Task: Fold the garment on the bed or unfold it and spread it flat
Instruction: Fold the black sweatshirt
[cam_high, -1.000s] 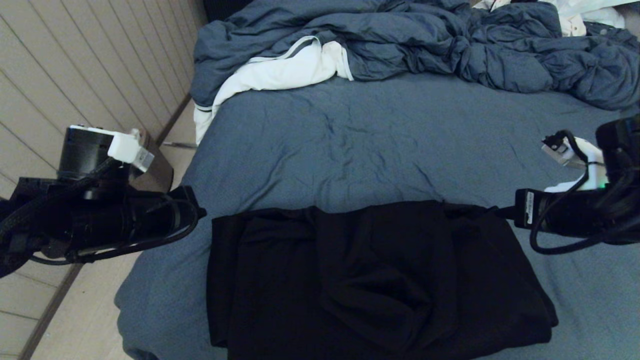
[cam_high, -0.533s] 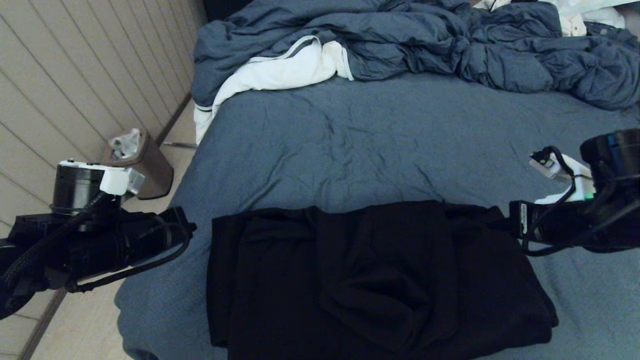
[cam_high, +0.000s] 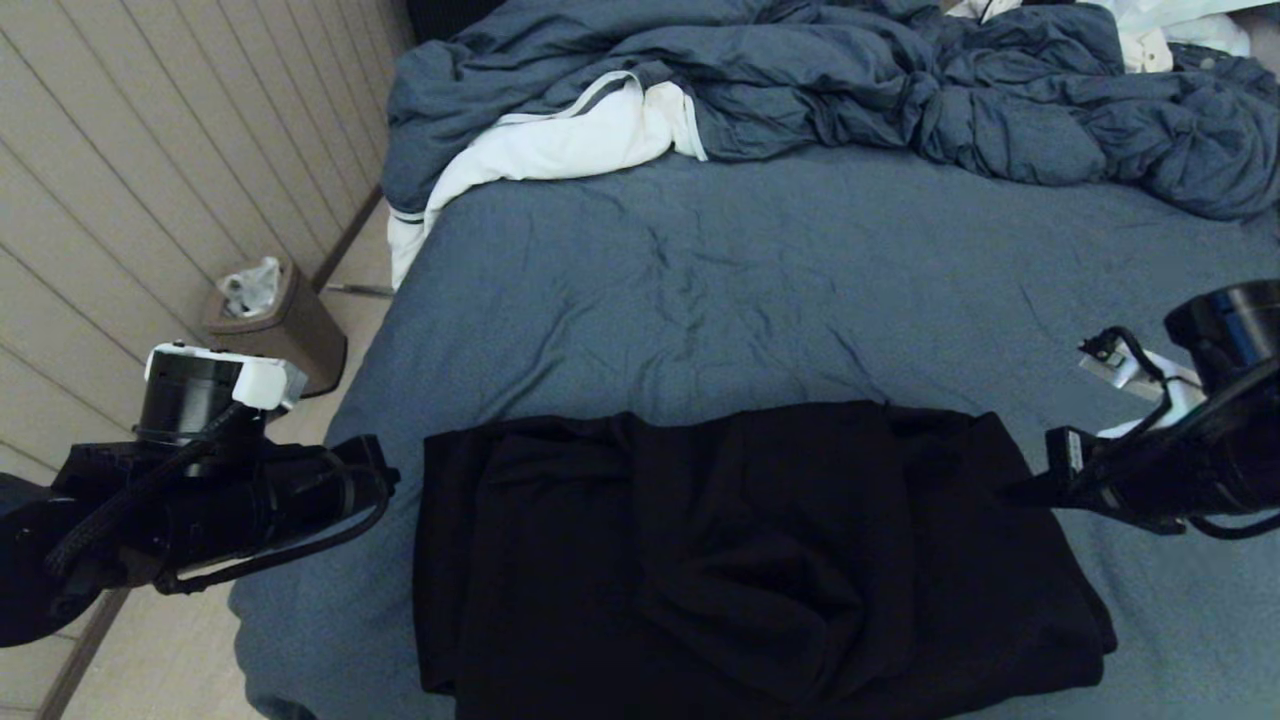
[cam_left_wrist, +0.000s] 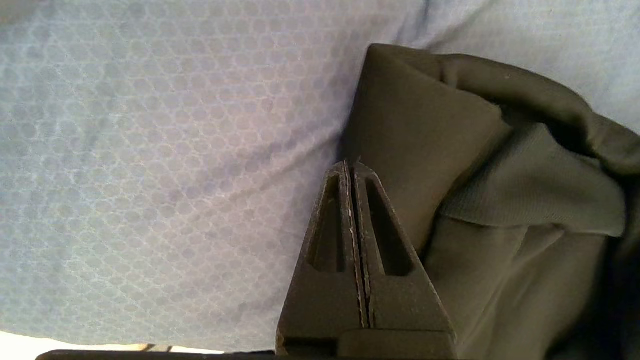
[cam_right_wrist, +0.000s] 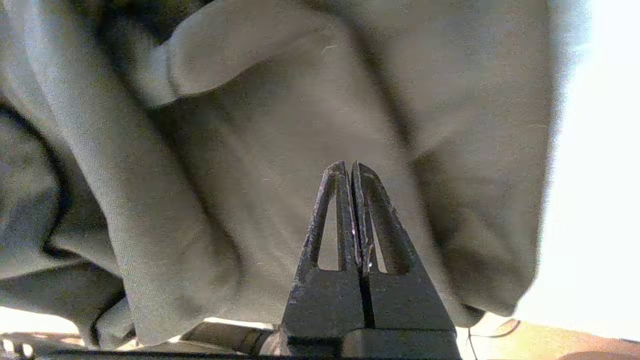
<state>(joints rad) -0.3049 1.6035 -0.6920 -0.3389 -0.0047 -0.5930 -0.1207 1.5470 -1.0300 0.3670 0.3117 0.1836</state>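
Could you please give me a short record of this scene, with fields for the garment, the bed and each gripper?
garment: black hoodie, folded into a rough rectangle at the near edge of the bed
bed: blue-grey sheet; rumpled duvet and white cloth at the far end
left gripper: shut, empty, at the hoodie's left edge
right gripper: shut, empty, at the hoodie's right edge

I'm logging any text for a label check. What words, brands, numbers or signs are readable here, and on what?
None can be read.
The black hoodie: no print or logo shows.
The bed, duvet and white cloth: no text.
A pale label on the right gripper's body: too small to read.
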